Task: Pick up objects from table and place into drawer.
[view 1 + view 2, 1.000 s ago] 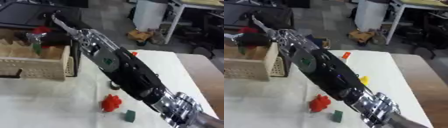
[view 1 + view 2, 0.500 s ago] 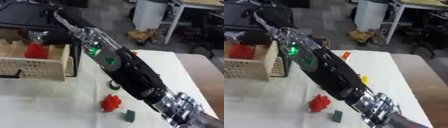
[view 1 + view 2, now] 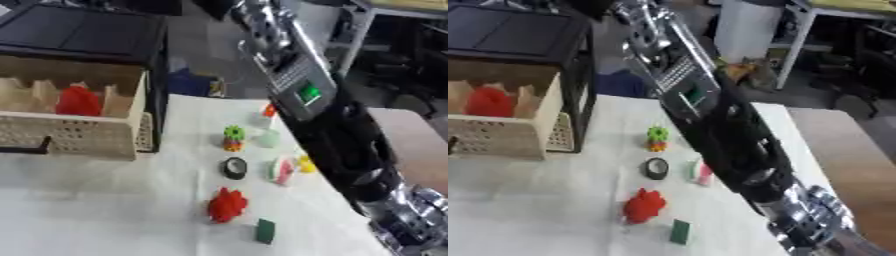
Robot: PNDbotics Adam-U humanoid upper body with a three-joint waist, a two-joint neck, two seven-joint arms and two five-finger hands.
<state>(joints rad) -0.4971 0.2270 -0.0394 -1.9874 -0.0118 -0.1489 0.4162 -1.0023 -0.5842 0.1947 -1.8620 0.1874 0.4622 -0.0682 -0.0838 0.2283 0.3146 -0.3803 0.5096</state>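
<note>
Table [image 3: 105, 210]: red object [image 3: 79, 101] in drawer [image 3: 83, 135], orientation unclear.

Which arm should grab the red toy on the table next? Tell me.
Right, probably: the right arm already stretches over the table beside the red toy. No left arm shows, and the right hand is partly visible.

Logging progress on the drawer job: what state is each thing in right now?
Drawer: pulled open.
Red object in the drawer: placed inside.
Red toy: on the table, not yet picked.
Green block: on the table.
Black ring: lying flat on the table.
</note>
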